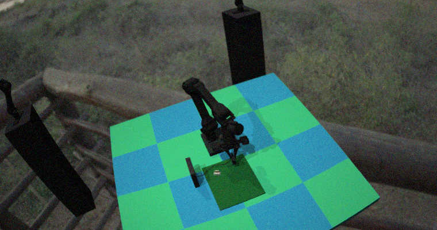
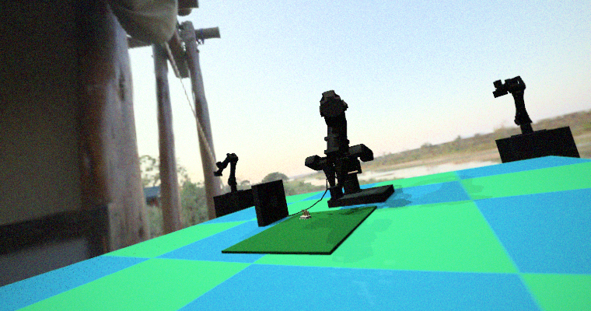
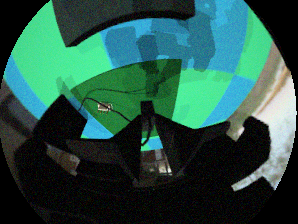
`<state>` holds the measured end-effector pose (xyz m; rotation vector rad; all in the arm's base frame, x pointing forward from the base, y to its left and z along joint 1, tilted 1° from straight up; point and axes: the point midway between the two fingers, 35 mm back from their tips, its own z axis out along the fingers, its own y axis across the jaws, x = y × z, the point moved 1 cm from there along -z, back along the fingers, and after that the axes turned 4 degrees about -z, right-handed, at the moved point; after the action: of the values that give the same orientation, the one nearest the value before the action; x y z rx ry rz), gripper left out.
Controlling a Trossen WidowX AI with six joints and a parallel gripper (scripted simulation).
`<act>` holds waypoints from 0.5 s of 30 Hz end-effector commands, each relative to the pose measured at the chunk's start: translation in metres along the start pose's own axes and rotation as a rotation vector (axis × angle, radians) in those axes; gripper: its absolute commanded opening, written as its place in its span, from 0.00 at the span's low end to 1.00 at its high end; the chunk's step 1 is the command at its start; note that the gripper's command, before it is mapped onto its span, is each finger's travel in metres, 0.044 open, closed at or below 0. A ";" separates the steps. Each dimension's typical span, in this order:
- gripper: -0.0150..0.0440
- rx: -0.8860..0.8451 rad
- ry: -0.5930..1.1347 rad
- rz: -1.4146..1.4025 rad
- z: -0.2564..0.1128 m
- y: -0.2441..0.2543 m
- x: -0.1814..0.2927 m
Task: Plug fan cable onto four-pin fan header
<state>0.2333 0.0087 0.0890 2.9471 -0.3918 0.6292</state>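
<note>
Above the base-side edge of the board [image 1: 240, 187] [image 2: 297, 238] [image 3: 167, 75], my arm [image 1: 214, 104] [image 2: 337, 133] is bending over and pointing my gripper [image 1: 233, 158] [image 2: 336, 186] [image 3: 148, 116] downward. My fingers are standing narrowly apart, gripping the dark plug [image 1: 234, 163] [image 2: 335, 193] [image 3: 146, 107] between their tips, with the cable [image 1: 218, 166] [image 2: 316, 203] [image 3: 119, 114] trailing toward the fan [image 1: 192, 172] [image 2: 271, 203]. The plug is hanging off the header [image 1: 217, 172] [image 2: 305, 217] [image 3: 104, 107], whose pins are standing bare on the board, off to the fan's side of my gripper.
</note>
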 end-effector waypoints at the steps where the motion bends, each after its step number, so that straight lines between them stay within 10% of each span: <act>1: 0.25 0.009 0.012 0.002 -0.014 0.000 0.007; 15: 0.25 0.007 -0.011 0.115 -0.035 0.002 0.015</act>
<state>0.2296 0.0083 0.1234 2.9490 -0.4628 0.6306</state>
